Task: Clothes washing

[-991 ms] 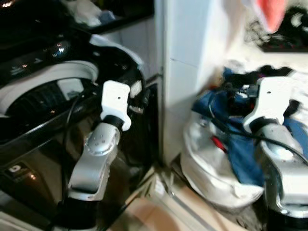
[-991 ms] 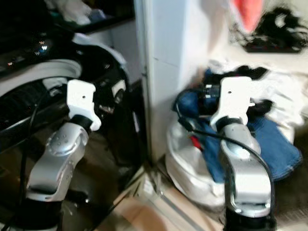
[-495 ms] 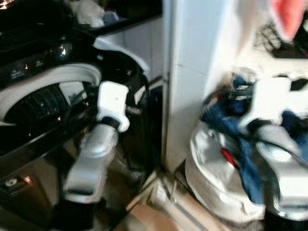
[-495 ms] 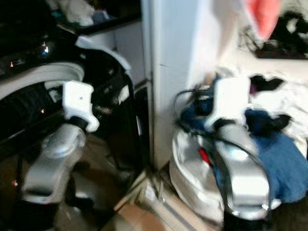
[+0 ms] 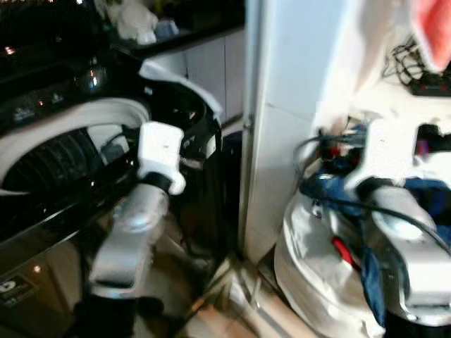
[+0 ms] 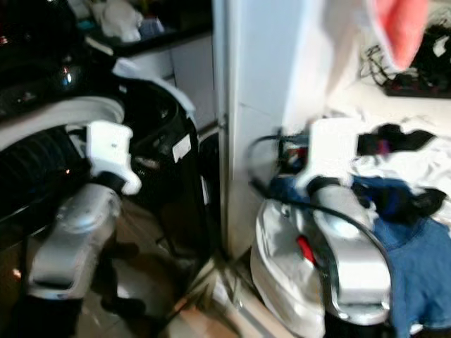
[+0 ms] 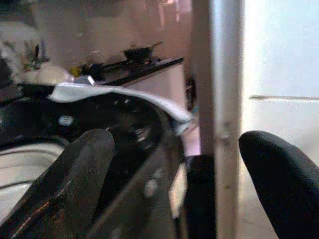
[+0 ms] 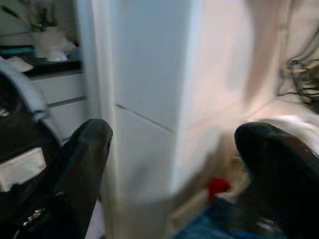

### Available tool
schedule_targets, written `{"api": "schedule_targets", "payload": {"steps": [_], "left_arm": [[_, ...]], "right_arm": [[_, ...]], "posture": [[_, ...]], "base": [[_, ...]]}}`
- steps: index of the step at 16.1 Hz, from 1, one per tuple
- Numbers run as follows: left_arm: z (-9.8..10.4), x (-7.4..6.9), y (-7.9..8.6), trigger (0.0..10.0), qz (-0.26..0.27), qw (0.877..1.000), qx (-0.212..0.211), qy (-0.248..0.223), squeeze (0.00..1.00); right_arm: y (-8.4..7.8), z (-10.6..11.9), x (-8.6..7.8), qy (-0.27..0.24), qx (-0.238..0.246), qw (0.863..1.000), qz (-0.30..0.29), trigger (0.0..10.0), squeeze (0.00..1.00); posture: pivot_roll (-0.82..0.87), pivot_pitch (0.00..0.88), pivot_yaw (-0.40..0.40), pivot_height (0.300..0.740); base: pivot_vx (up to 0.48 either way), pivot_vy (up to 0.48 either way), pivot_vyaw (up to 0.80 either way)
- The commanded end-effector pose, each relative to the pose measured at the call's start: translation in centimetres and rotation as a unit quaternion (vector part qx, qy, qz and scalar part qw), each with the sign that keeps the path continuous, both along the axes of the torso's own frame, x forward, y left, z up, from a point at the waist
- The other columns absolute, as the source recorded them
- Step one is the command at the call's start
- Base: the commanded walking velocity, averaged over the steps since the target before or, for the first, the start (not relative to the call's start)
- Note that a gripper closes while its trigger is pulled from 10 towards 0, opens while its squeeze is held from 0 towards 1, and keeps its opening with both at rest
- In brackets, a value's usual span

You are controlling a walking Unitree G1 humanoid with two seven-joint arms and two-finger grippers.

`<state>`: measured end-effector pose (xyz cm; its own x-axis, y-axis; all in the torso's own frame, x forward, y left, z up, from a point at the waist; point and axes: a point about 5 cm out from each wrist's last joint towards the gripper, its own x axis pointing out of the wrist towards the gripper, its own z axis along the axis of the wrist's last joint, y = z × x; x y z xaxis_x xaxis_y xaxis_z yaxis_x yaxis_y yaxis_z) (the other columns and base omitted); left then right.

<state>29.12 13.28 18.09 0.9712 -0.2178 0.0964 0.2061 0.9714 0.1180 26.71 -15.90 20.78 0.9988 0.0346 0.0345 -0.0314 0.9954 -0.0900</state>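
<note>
The laundry pile [image 6: 412, 232], chiefly a blue denim garment [image 6: 416, 260] with white and dark pieces over it, is seen heaped in and over a white bag [image 6: 278, 282] that stands on the floor at the foot of a white wall corner [image 6: 254, 105], on the robot's right. The right hand [image 8: 174, 164] is held above the near edge of this pile, so the clothes lie just below and slightly forward of it; its two black fingers [image 8: 82, 164] are spread wide with nothing between them, and blue cloth and a small red item [image 8: 218, 185] are visible beneath. No clear long axis can be assigned to the heap, since the garments are crumpled. The washing machine [image 5: 63, 162], black with a white rim around an open top, is placed on the other side of the wall corner, on the robot's left. What lies in its drum cannot be told. The left hand [image 7: 179, 164] is raised beside the machine's rim, its fingers likewise held wide and empty. The right arm is judged the nearer one for a first grasp of the clothes, with the load then to be carried leftward past the corner to the machine. A dark worktop [image 5: 183, 32] bearing small objects is seen behind the machine, and a pink cloth [image 6: 402, 28] hangs at the upper right.
</note>
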Motion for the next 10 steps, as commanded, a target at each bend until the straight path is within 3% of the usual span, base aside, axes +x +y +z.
{"api": "schedule_targets", "payload": {"steps": [1, 5, 10], "left_arm": [[0.29, -0.10, -0.29, 10.0, -0.014, 1.000, 0.002, -0.005, 0.00], [0.49, -0.09, -0.35, 10.0, -0.031, 0.999, -0.028, 0.005, 0.00], [0.57, 0.33, -0.89, 10.0, -0.026, 0.999, -0.027, 0.013, 0.00]], "right_arm": [[-0.59, 0.08, -0.09, 0.005, -0.002, 1.000, -0.015, 10.0, 0.00], [-0.77, 0.02, -0.17, 0.006, -0.011, 1.000, -0.026, 10.0, 0.00], [-1.26, -0.34, -0.26, 0.029, -0.008, 0.999, -0.038, 10.0, 0.00]], "posture": [[0.00, 0.000, 0.057, 0.740], [-0.01, 0.000, 0.065, 0.740], [-0.01, 0.000, 0.073, 0.740]], "base": [[0.000, 0.000, 0.00], [0.000, 0.000, 0.00], [0.000, 0.000, 0.00]]}}
